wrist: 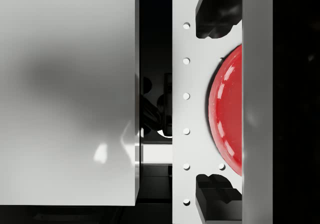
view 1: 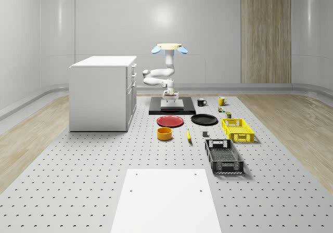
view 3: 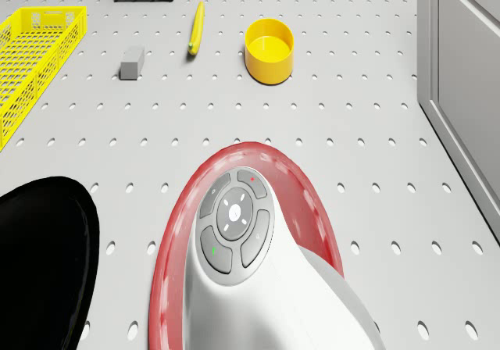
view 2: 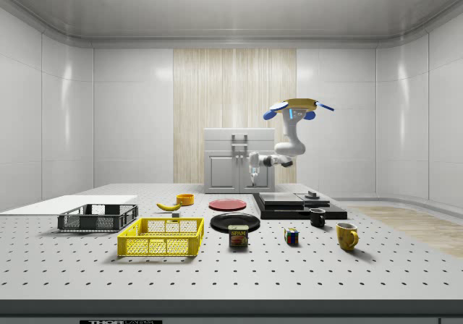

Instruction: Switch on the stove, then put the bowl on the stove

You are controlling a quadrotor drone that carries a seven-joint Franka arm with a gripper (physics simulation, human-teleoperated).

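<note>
White panel (view 1: 166,202) nearest, flat on near edge of perforated table (view 1: 78,181). Drone (view 1: 169,48) hovering over far middle of table, above black stove (view 1: 171,108). Arm folded down, gripper (view 1: 170,98) low over stove top, just above it in side view. Grip state: cannot tell.

Step in hand, by judgement: switching stove on, bowl untouched. Yellow bowl (view 1: 164,133) upright on table, nearer than stove, just near of red plate (view 1: 170,121).

Small dark knob-like part (view 2: 312,194) on stove's end at side view's right; probably the switch. Gripper toward opposite end, so needs shifting along stove, then slow straight descent onto knob while holding hover steady; no sideways drag.

Around: white cabinet (view 1: 103,92) at whole-scene view's left of stove, close to arm's elbow, worth watching. Black plate (view 1: 204,119) right of red plate. Banana (view 1: 188,135) right of bowl, close, could get nudged during later grasp. Black mug (view 1: 201,102) and yellow mug (view 1: 221,101) right of stove. Yellow basket (view 1: 238,129) and black crate (view 1: 223,156) farther right, out of path.
</note>
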